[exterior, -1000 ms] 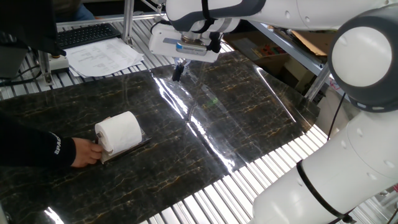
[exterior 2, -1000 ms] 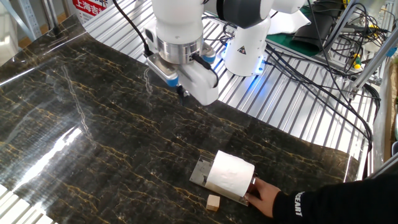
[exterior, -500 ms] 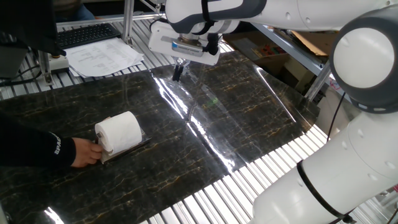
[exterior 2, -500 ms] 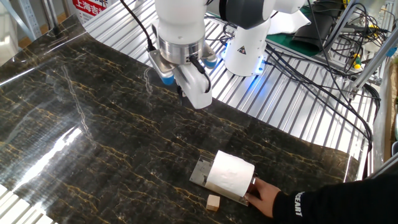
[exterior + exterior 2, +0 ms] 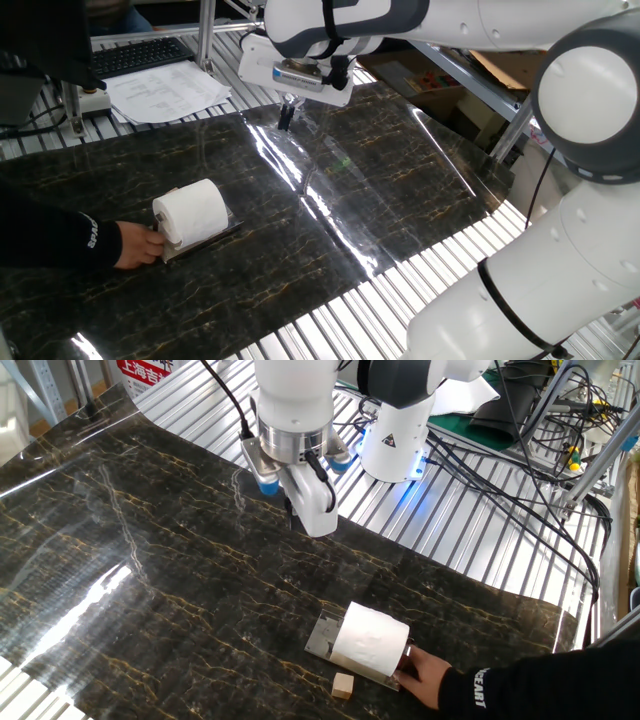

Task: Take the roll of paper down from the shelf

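My pincer (image 5: pixel 286 112) hangs far from the roll (image 5: pixel 191 211) on the shelf; fingers shut. Hovering in place for now.

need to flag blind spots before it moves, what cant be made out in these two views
- Gripper jaws: too small and dark in both views; shut, but their exact shape unclear.
- Thin silvery-grey metal shelf: mostly covered by the white toilet-paper roll.
- Person's hand: fingertips hidden behind the roll in both views.

wooden cube (image 5: pixel 343 685) near worktop (image 5: pixel 150 590) edge | paper sheets (image 5: pixel 168 92), keyboard (image 5: pixel 140 55) beyond far corner
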Available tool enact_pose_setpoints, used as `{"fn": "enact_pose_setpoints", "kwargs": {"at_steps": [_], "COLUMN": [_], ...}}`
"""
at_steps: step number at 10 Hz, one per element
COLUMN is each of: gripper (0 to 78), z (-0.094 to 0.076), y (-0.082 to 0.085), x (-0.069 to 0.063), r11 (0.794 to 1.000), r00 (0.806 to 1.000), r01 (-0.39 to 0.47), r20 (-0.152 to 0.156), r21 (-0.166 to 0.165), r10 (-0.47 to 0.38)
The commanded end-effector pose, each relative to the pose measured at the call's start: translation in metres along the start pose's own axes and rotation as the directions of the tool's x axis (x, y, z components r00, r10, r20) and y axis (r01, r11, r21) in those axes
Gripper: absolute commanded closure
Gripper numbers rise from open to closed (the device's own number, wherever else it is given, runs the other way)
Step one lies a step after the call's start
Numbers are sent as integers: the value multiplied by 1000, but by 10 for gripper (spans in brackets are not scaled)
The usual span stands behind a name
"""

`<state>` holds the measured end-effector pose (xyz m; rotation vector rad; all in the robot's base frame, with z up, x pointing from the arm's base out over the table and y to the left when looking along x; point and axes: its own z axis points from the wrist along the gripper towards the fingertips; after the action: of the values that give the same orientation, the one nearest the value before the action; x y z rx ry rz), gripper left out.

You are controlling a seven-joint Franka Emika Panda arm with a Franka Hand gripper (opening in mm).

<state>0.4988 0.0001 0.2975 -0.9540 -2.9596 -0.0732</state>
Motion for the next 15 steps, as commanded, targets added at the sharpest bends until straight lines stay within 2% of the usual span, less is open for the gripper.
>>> {"fn": "enact_pose_setpoints", "kwargs": {"at_steps": [1, 6, 8, 13, 15], "gripper": [776, 776, 776, 776, 776], "z": [-1, -1, -1, -1, -1], "y": [0, 0, 0, 0, 1], "x": [0, 0, 0, 0, 0], "r11": [1000, 998, 993, 983, 975], "r00": [1000, 998, 993, 984, 977], "r01": [-3, -68, -117, -179, -213], "r20": [13, 4, -14, -13, -28], "r21": [-7, -3, -22, -42, -55], "r10": [3, 68, 117, 179, 212]}}
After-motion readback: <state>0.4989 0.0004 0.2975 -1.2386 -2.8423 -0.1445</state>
